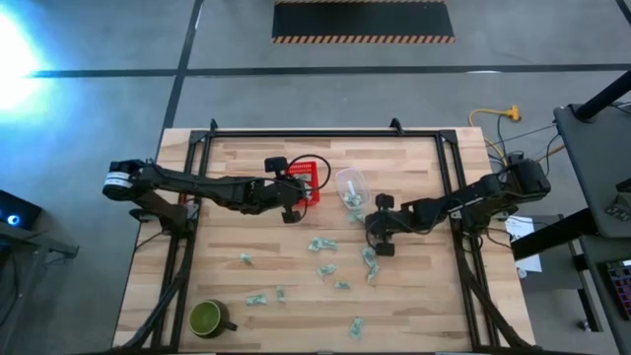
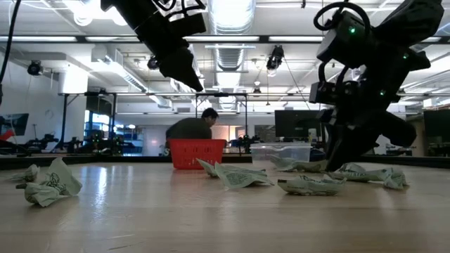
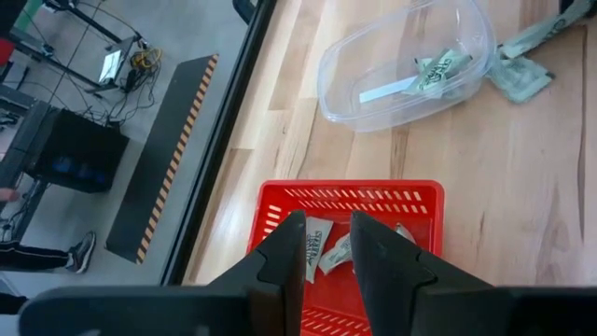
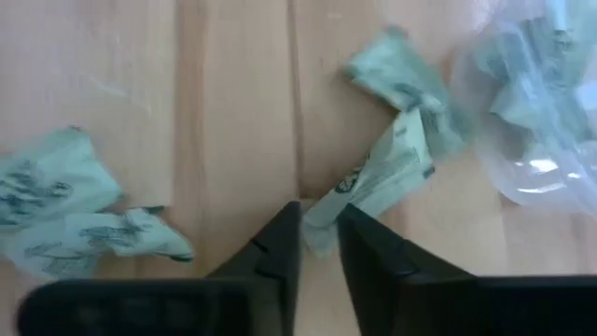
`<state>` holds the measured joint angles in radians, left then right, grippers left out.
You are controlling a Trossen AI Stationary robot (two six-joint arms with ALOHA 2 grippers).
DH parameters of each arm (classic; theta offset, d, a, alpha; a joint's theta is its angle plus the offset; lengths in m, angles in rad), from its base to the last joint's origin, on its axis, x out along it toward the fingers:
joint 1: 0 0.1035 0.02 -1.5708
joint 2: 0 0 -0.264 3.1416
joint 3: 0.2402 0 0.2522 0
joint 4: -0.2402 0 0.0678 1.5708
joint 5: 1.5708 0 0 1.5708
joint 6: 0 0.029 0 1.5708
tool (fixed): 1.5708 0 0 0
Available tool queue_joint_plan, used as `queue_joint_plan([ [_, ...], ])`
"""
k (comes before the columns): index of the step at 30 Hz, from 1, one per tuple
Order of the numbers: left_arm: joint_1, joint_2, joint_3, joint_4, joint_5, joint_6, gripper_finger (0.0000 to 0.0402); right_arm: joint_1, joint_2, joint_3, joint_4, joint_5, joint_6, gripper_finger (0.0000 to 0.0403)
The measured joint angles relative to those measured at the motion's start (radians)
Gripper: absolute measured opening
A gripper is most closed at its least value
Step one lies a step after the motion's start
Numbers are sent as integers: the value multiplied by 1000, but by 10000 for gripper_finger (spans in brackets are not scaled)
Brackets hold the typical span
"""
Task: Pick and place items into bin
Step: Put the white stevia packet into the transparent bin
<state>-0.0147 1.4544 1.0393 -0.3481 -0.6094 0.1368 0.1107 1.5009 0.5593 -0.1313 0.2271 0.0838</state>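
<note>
Here, two wrappers (image 3: 326,250) in one red basket (image 3: 424,194).

I see a green mug (image 1: 205,318) at lower left and a clear tub (image 1: 351,183) at centre of the high view.

Red basket (image 1: 310,177), pale green-and-white wrappers (image 1: 322,245), clear tub (image 1: 351,184), green mug (image 1: 206,319), light striped wooden table (image 1: 246,227), dark fingers (image 4: 280,247)
</note>
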Motion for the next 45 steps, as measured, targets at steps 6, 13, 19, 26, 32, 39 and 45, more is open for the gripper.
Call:
queue_joint_plan([
  [6, 0, 0, 0, 0, 0, 0, 70, -1, 0, -1, 1, 16, -9, 10],
  [13, 0, 0, -2, 0, 0, 0, 70, 4, -15, -1, -4, 12, -15, 8],
  [19, 0, 0, -2, 0, 0, 0, 70, 31, -52, -1, -31, 11, -38, 8],
  [26, 0, 0, -2, 0, 0, 0, 70, 73, -139, -1, -46, 20, -66, 8],
  [32, 0, 0, -3, 0, 0, 0, 70, 100, -238, -1, -45, 124, -97, 8],
  [39, 0, 0, -3, 1, 0, 0, 70, 58, -311, 0, -42, 289, -179, 8],
  [45, 0, 0, -3, 1, 0, 0, 70, -59, -306, 5, 20, 251, -239, 8],
])
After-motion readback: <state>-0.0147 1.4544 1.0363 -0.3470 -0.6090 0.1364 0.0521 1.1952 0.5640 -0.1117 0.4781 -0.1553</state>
